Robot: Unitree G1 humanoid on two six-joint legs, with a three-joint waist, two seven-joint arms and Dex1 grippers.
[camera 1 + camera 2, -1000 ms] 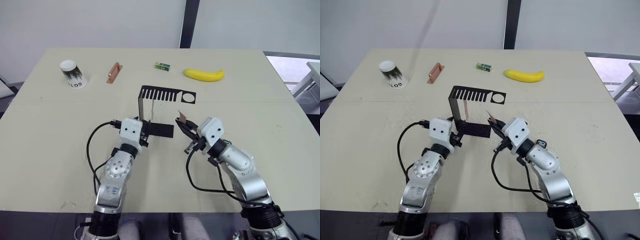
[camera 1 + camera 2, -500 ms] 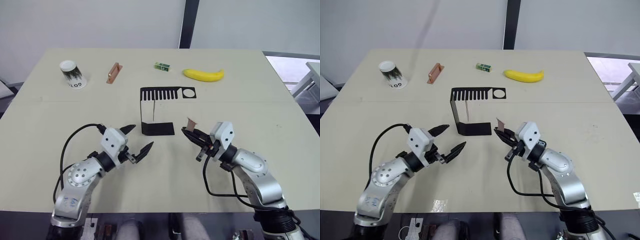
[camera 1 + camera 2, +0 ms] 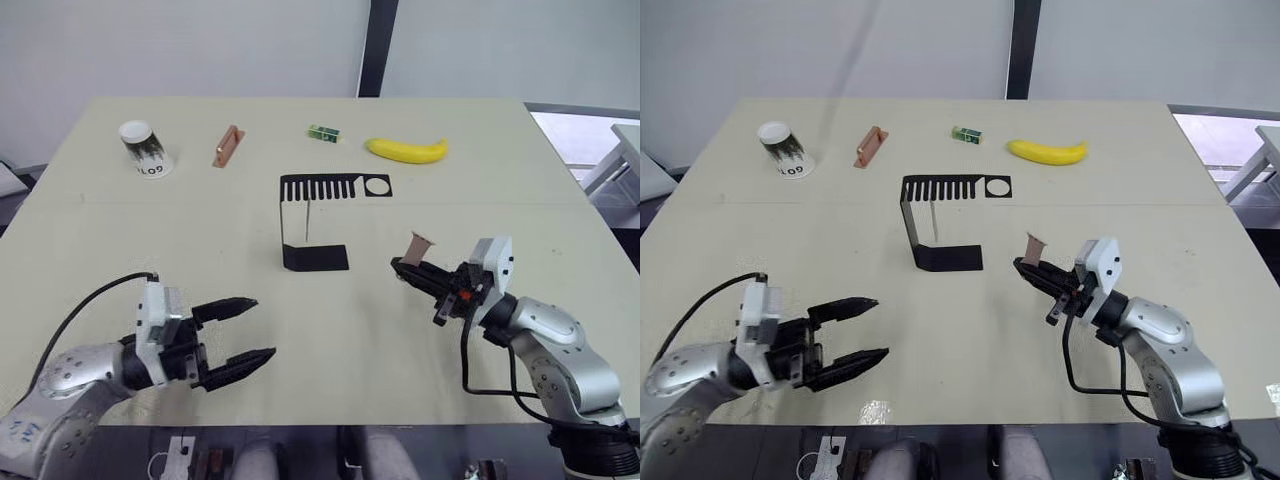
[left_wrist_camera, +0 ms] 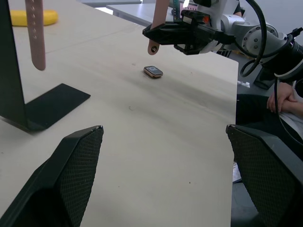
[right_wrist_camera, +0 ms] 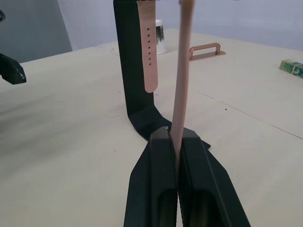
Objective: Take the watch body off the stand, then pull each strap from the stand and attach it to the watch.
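The black stand (image 3: 316,257) sits at mid-table with one salmon-pink strap (image 3: 307,222) still hanging from its comb top. To the right of the stand my right gripper (image 3: 402,267) is shut on the other strap (image 3: 420,245), which sticks up from its fingers (image 5: 161,156). The watch body (image 4: 153,71) lies flat on the table beyond that gripper in the left wrist view. My left gripper (image 3: 262,327) is wide open and holds nothing, near the front left edge, well away from the stand.
Along the far side stand a paper cup (image 3: 143,148), a copper-brown bar (image 3: 228,145), a small green box (image 3: 325,131) and a banana (image 3: 407,149). A person's hands (image 4: 284,97) rest off the table's front side.
My left gripper let go of the stand's base, opened and drew back to the front left. My right gripper carried its strap rightward, away from the stand.
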